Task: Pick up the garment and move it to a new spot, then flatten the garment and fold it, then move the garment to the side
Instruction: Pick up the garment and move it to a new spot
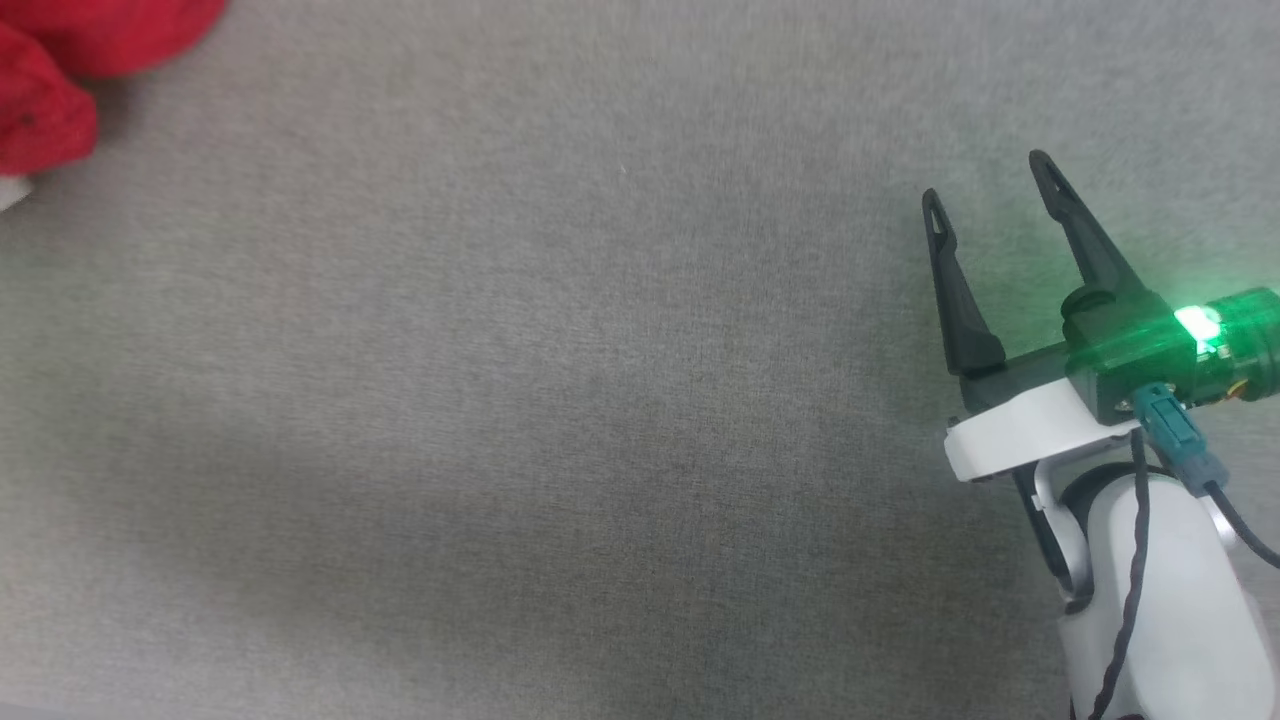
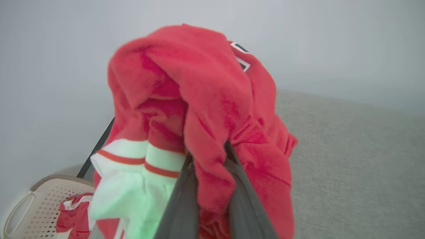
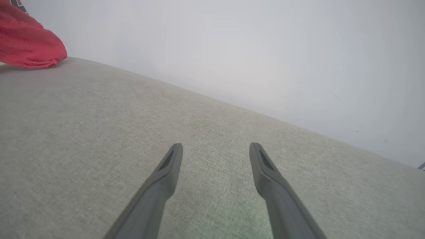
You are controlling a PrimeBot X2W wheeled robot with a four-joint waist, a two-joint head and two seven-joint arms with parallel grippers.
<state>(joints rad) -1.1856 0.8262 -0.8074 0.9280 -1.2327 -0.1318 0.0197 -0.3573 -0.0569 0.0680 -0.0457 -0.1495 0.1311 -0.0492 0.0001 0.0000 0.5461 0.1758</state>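
"How does the right claw [image 1: 986,177] stand?"

"Wide open. Its two long dark fingers [image 1: 960,290] spread in a V with nothing between them, and in the head view they point up and a little to the left."

"And the arm behind it?"

"A smooth white forearm [image 1: 1160,600] rises from the lower right corner. It meets a black wrist [image 1: 1130,350] that glows green, with a white bracket [image 1: 1020,425] under the claw's base."

"The left claw [image 2: 208,151]?"

"Its wrist view shows its dark fingers [image 2: 179,205] close together, pinching a fold of the bright red jersey garment [image 2: 199,83]."
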